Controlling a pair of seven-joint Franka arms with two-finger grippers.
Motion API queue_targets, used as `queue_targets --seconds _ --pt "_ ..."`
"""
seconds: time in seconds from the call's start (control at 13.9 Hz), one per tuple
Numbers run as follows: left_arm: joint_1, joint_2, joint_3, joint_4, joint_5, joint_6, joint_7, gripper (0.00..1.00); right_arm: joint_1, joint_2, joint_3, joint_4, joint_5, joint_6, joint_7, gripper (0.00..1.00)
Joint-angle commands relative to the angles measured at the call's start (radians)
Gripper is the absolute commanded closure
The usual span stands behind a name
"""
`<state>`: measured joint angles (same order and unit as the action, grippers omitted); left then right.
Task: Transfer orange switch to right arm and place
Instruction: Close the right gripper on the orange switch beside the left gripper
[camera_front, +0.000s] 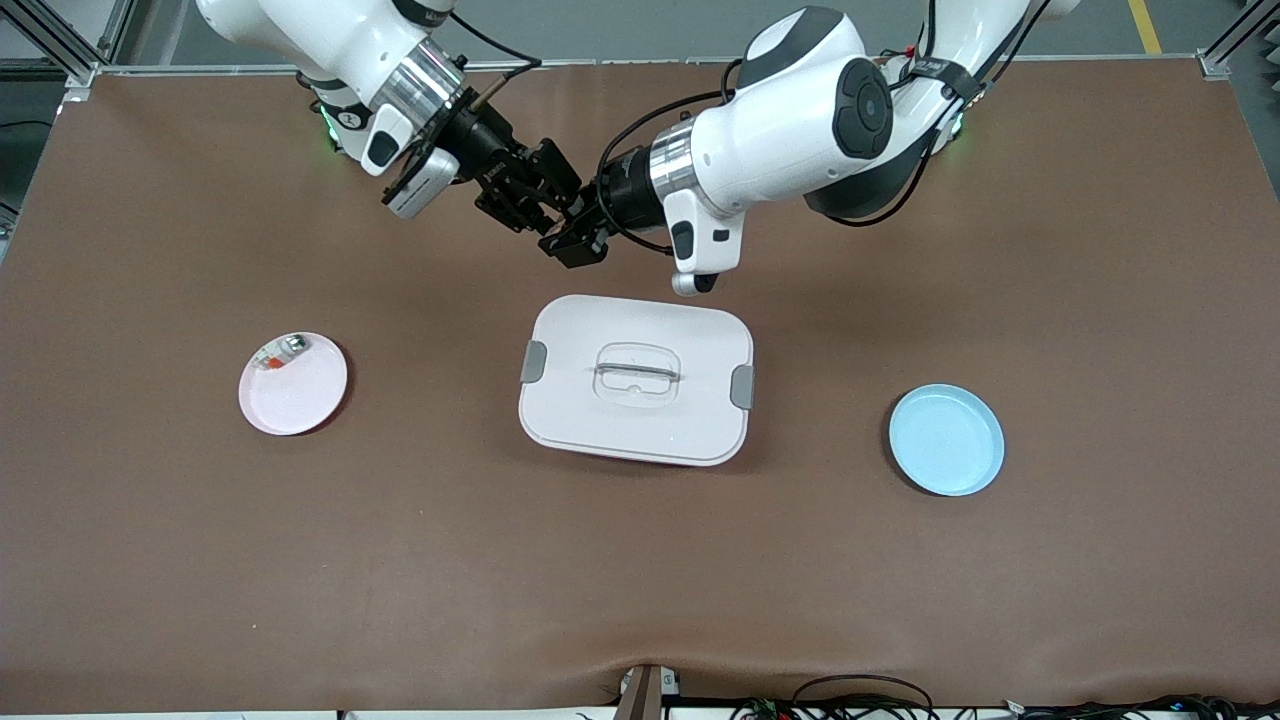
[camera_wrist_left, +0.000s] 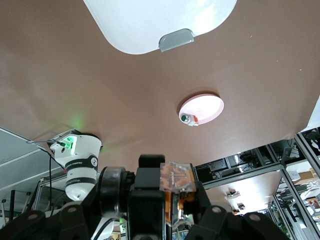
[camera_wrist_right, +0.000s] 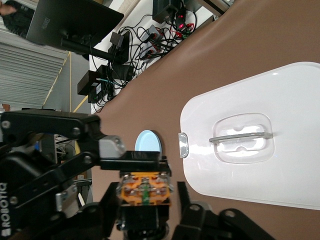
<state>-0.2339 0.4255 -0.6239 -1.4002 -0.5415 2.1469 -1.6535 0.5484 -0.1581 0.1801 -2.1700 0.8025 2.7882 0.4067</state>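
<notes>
The orange switch (camera_front: 556, 226) hangs in the air between both grippers, over bare table just past the white box toward the robots' bases. In the left wrist view its orange face (camera_wrist_left: 183, 199) and black body sit in my left gripper (camera_wrist_left: 172, 200), which is shut on it. The right wrist view shows the orange face (camera_wrist_right: 145, 189) above a black body, and my right gripper (camera_wrist_right: 145, 214) is closing round that body. My left gripper (camera_front: 568, 236) and right gripper (camera_front: 543, 206) meet tip to tip.
A white lidded box (camera_front: 560, 420) with a clear handle lies mid-table. A pink plate (camera_front: 300, 395) toward the right arm's end carries a small silvery part with a red-orange bit (camera_front: 280, 352). A blue plate (camera_front: 946, 440) lies toward the left arm's end.
</notes>
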Motion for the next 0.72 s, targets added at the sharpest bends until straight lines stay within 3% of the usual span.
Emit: queue_targets --seconds 0.0,0.36,0.43,0.58,0.65 --pt "0.002 -0.004 -0.005 0.012 0.020 0.007 -0.028 0.64 0.002 0.015 -0.004 0.006 0.012 0.004 -0.020 1.00" --pt "0.002 -0.004 -0.005 0.012 0.020 0.005 -0.028 0.62 0.004 0.019 -0.004 0.006 0.012 0.004 -0.019 1.00" --pt "0.002 -0.004 -0.005 0.012 0.021 0.005 -0.026 0.52 0.004 0.022 -0.004 0.006 0.014 0.004 -0.020 1.00" --pt "0.001 -0.004 -0.005 0.012 0.021 0.005 -0.026 0.08 0.005 0.022 -0.004 0.006 0.014 0.004 -0.020 1.00" --pt "0.001 -0.004 -0.005 0.012 0.020 0.005 -0.026 0.06 0.005 0.023 -0.004 0.006 0.014 0.004 -0.020 1.00"
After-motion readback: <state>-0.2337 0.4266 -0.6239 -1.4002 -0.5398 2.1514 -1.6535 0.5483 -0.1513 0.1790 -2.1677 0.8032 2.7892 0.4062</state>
